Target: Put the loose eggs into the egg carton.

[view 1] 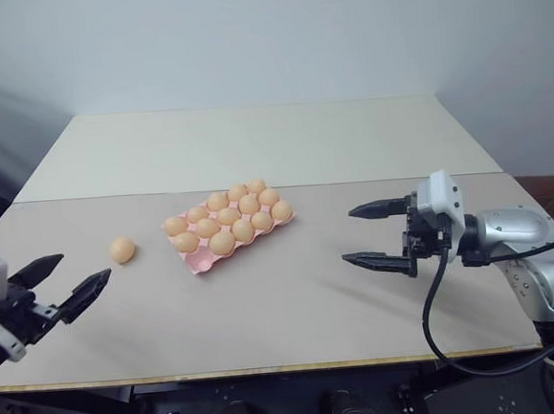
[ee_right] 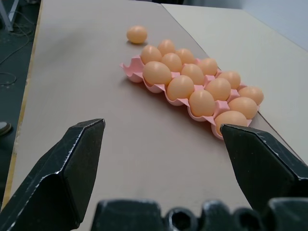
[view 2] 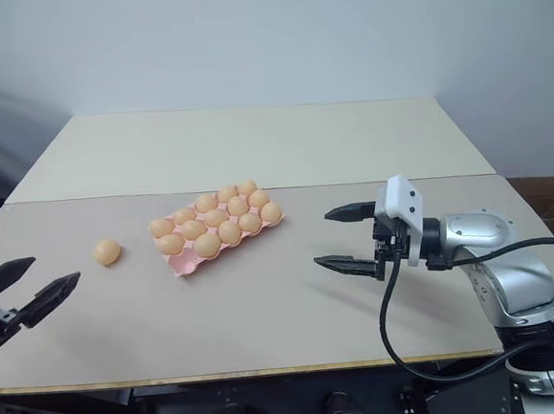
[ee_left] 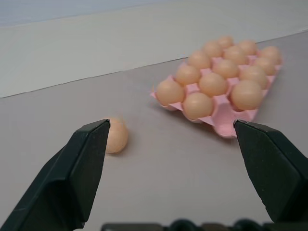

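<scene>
At the near edge of the tabletop (view 1: 296,330), the robot's left hand (view 1: 60,283) hovers with its two black fingers spread wide and nothing between them, aimed across the surface. On the opposite side, the right hand (view 1: 373,234) hangs well above the tabletop, fingers equally splayed and empty, pointing in toward the middle.

A little farther in, one loose egg (view 1: 121,249) lies on its own on the grey surface, between the left hand and the egg carton (view 1: 201,261), well clear of both. From the left wrist camera the egg (ee_left: 116,135) sits off toward one finger rather than centred in the gap.

Beyond it, the pink carton rests at an angle near the middle of the tabletop, its cups packed with orange-tan eggs; an empty cup appears to remain at the near corner.

The step in hand looks to be the reach for that last stray egg, most likely by the left hand. Doing it well means lining the open fingers up so the egg falls squarely between them, coming down low enough to catch its widest part, and closing gently, since a smooth oval on a flat surface will roll at a glancing touch.
</scene>
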You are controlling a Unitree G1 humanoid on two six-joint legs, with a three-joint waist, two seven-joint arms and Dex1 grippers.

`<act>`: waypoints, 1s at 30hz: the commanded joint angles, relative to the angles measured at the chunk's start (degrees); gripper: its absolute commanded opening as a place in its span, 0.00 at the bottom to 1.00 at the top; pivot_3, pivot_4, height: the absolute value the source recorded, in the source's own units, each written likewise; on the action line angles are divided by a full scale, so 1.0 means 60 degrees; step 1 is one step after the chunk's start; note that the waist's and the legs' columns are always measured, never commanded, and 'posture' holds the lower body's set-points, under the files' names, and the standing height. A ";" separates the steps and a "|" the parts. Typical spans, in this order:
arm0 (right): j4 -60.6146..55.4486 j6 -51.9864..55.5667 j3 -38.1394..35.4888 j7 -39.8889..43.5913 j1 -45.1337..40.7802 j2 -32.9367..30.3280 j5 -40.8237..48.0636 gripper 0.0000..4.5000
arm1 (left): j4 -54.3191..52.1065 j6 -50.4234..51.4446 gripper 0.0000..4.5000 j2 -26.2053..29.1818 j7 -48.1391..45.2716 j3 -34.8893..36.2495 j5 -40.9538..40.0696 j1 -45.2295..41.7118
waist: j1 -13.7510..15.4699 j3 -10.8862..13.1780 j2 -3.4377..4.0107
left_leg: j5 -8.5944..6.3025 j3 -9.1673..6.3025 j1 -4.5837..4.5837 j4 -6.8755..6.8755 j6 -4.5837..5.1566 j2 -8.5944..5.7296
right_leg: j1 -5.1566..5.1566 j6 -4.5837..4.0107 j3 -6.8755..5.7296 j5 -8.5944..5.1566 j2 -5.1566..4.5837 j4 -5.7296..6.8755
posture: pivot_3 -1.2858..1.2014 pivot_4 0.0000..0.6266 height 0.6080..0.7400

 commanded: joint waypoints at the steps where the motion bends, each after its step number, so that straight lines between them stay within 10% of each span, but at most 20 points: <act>1: -0.0434 -0.0133 -0.0391 -0.0035 0.0073 -0.0165 0.0167 1.00 | 0.0706 0.0088 0.99 0.0108 0.1087 -0.0497 0.0449 -0.1057 | -0.0004 0.0000 -0.0001 | 0.0000 0.0000 0.0001 0.0000 0.0000 -0.0001 | 0.0001 0.0000 0.0001 0.0001 0.0000 0.0000 | 0.52 0.24 1.00; 25: -0.1462 0.0409 -0.0885 -0.0603 0.0500 -0.0646 0.0680 1.00 | 0.9193 -0.1975 0.99 -0.0604 0.0834 -0.5391 0.3962 -0.6964 | -0.0015 -0.0004 -0.0010 | 0.0002 0.0001 -0.0004 0.0000 0.0003 -0.0007 | 0.0006 0.0058 -0.0001 0.0043 0.0001 0.0005 | 0.52 0.24 1.00; 30: -0.1558 0.0403 -0.0958 -0.0685 0.0619 -0.0667 0.0720 1.00 | 0.9408 -0.1723 0.72 -0.0732 0.0851 -0.5476 0.4124 -0.7048 | -0.0006 -0.0005 -0.0011 | 0.0002 0.0000 -0.0004 0.0000 0.0003 -0.0008 | 0.0007 0.0059 -0.0002 0.0044 0.0001 0.0006 | 0.52 0.24 1.00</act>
